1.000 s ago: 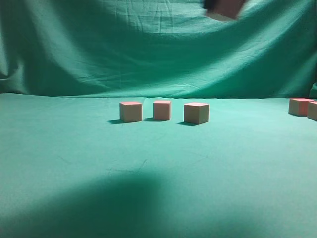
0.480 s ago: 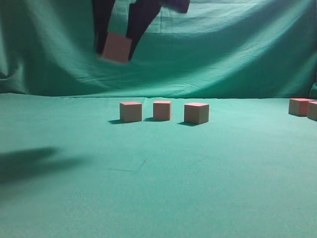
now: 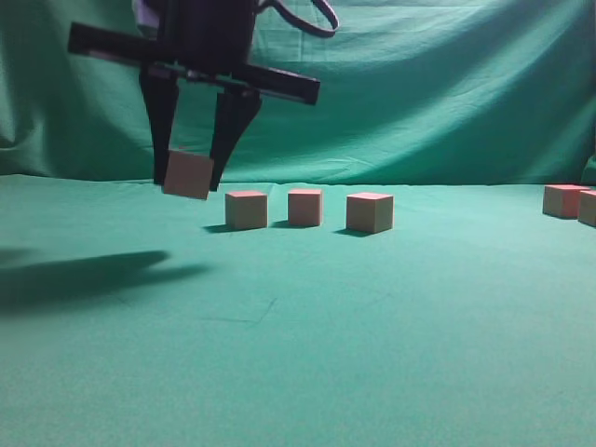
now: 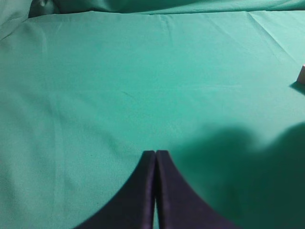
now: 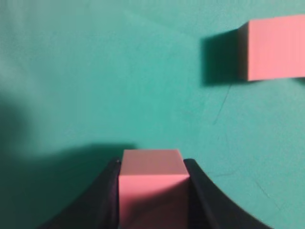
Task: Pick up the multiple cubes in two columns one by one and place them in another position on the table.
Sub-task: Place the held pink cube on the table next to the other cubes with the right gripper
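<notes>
Cube [image 3: 188, 174] is hanging pinched in your right gripper [image 3: 191, 177], just above the table [image 3: 307, 317], immediately left of the row of three cubes [image 3: 308, 209]. You're heading straight down for the drop. Left gripper [image 4: 155, 155] is idling, fingers pressed together.

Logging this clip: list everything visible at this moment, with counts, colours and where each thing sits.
Held cube: one, pink, clamped in the gripper above the cloth, left of the row.
Row cubes: three, pink-topped, side by side mid-table: left, middle, right.
Far cubes: at least two, pink, at the right edge, partly cut off.
Cloth: green, covering table and backdrop.
Right gripper: black, shut on the held cube, reaching across to the left of the exterior view.
Left gripper: black, fingers together, empty, over bare cloth.
</notes>
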Robot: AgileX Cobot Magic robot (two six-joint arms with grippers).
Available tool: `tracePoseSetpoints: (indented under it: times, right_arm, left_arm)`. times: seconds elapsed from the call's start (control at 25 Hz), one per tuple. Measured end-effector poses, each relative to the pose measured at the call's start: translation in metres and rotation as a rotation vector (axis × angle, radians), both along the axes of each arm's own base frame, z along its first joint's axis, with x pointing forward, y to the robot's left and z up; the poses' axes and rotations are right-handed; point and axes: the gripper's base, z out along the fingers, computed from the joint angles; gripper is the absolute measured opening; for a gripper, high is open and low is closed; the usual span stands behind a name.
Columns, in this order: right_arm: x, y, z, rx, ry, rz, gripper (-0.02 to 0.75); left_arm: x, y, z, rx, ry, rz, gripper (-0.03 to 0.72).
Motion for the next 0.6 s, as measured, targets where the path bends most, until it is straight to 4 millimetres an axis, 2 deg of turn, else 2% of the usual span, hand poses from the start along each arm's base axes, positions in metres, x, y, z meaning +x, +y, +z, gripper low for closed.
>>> tracePoseSetpoints:
  times: [0.32,0.6]
  right_arm:
    - [0.012,0.001,-0.016,-0.023,-0.055,-0.137,0.263]
    - [0.016,-0.001,-0.015,-0.031,-0.084,-0.222,0.263]
  left_arm:
    - [0.000,0.000,0.000,0.000,0.000,0.000,0.000]
    - [0.000,0.000,0.000,0.000,0.000,0.000,0.000]
